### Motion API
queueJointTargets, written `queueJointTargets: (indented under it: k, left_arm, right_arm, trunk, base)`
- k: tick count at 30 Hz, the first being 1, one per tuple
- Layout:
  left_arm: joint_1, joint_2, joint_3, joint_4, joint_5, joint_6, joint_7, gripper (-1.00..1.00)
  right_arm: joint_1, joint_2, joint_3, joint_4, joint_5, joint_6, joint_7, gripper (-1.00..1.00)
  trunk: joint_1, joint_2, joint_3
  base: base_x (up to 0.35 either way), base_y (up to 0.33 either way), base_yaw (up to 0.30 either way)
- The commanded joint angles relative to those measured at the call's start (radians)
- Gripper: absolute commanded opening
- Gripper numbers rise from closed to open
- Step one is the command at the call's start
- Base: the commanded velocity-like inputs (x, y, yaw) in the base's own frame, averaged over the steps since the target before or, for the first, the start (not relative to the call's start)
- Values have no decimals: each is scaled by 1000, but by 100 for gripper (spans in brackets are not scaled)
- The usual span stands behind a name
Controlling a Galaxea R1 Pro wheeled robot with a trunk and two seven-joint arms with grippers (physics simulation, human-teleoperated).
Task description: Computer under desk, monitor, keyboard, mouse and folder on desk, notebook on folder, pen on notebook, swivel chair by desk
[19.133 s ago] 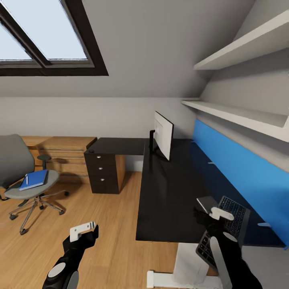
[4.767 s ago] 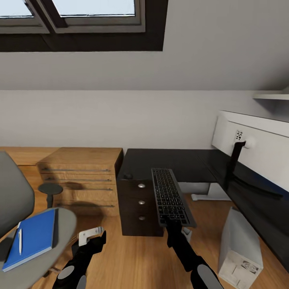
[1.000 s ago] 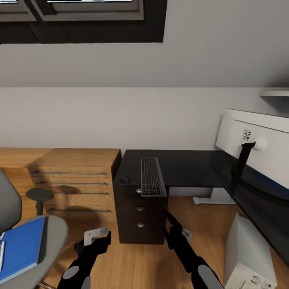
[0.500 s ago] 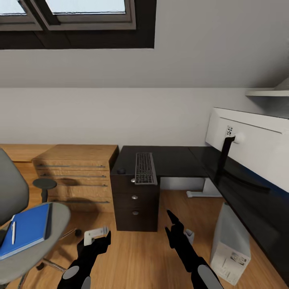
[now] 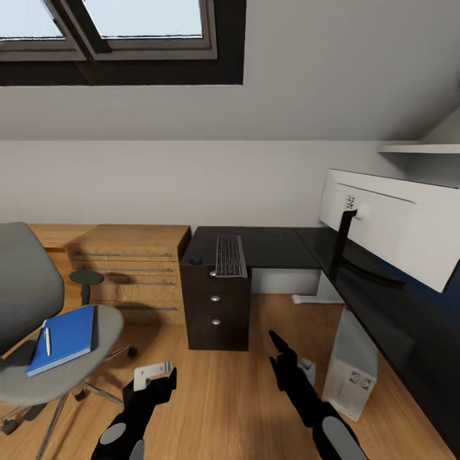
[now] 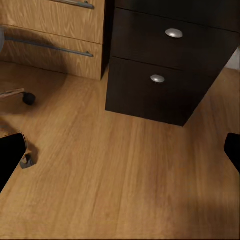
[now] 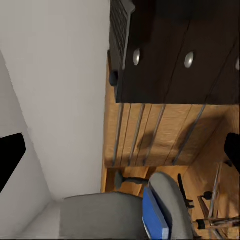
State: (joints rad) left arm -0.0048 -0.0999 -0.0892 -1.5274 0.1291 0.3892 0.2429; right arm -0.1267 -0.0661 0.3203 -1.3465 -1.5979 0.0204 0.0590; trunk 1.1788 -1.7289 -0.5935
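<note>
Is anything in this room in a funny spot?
Yes. The keyboard lies on the desk over the drawers, its near end poking past the front edge, far from the monitor. The folder with a pen on it sits on the chair seat instead of the desk.

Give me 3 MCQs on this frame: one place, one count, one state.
1. Where is the keyboard?
A. on the swivel chair
B. on the desk above the drawer unit
C. on the floor

2. How many round silver knobs show on the drawer unit in the head view?
A. one
B. five
C. three

3. What is the right tool holding?
A. nothing
B. the keyboard
C. the folder

Key: 1 B, it lies flat on the black top over the drawers. 2 C, three knobs in a column. 3 A, the tool hangs over bare floor, and the blue folder lies on the swivel chair.
</note>
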Motion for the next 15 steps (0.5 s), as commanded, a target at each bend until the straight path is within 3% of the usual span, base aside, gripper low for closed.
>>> queueJointTargets:
  k: [1, 7, 8, 10, 11, 12, 14, 15]
  left_arm:
    - [0, 0, -2, -1, 11, 3, 9, 100]
    - [0, 0, -3, -1, 11, 3, 9, 100]
    - [-1, 0, -3, 0, 11, 3, 9, 100]
    - [0, 0, -3, 0, 11, 3, 9, 100]
    - [-1, 0, -3, 1, 11, 3, 9, 100]
    - [-1, 0, -3, 1, 11, 3, 9, 100]
    - [-1, 0, -3, 1, 11, 3, 9, 100]
    - [-1, 0, -3, 1, 10, 2, 9, 100]
  right_arm:
    - [-1, -6, 0, -6, 9, 1, -1, 100]
    - [-1, -36, -22, -59, 137, -3, -42, 100]
    - [-1, -40, -53, -72, 255, -20, -76, 100]
    - [-1, -41, -62, -76, 320, -42, -84, 100]
    - [-1, -41, -72, -90, 453, -107, -106, 100]
    - [-1, -41, -74, -101, 508, -136, -129, 100]
    - [-1, -41, -74, -114, 553, -154, -163, 100]
    - [-1, -42, -72, -136, 593, -164, -225, 100]
  trunk:
    - [-1, -1, -1]
    - [-1, -1, -1]
    - [-1, -1, -1]
    - [-1, -1, -1]
    - [-1, -1, -1]
    - [-1, -1, -1]
    - [-1, -1, -1]
    - [-1, -1, -1]
  base:
    - [-334, -1, 0]
    - [-334, 0, 0]
    - [-334, -5, 0]
    - [-334, -20, 0]
    - [-334, -71, 0]
    - [-334, -92, 0]
    - [-334, -107, 0]
    - [-332, -127, 0]
